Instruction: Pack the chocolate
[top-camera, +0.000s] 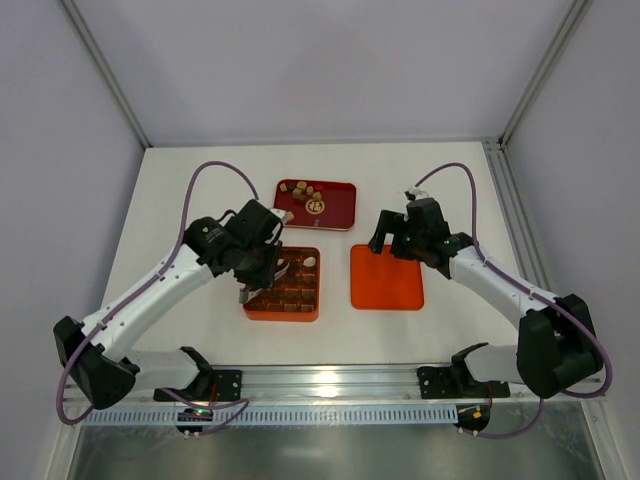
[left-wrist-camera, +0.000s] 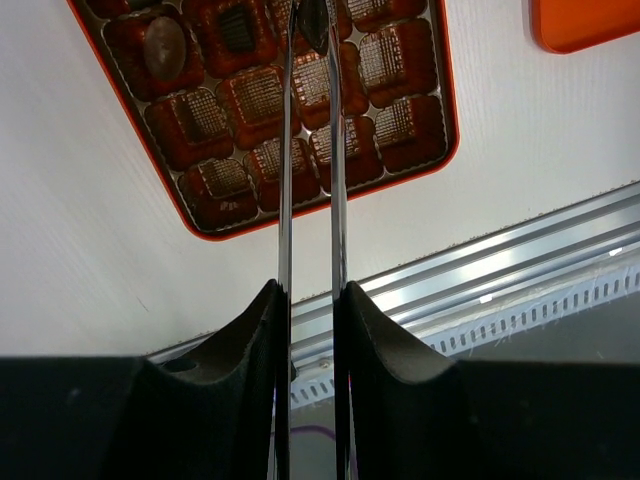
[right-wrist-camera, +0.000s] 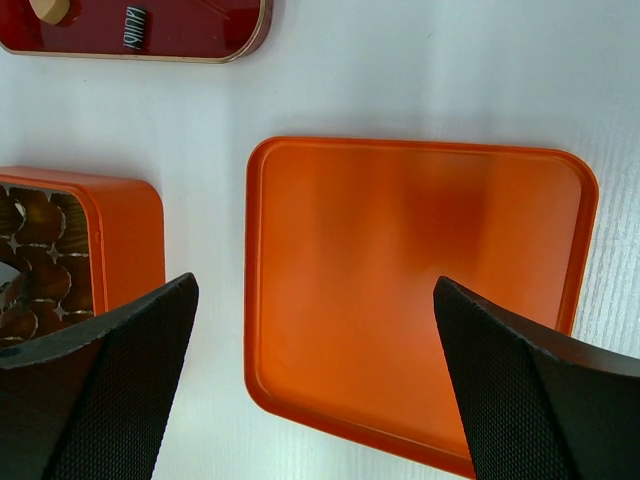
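Left hand (left-wrist-camera: 311, 290) clamped on tweezers (left-wrist-camera: 284, 180), dark chocolate (left-wrist-camera: 313, 22) pinched at their tips over orange box (left-wrist-camera: 222, 178)

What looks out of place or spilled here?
Nothing stands out. Chocolates sit in the red tray and the orange box, one in the left tool; the orange lid lies flat beside the box.

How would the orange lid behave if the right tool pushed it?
The orange lid looks stiff: its raised rim holds a crisp shape. Thin and shallow, it is probably light. Lying flat on the smooth table, it would likely slide rather than tip under the right tool.
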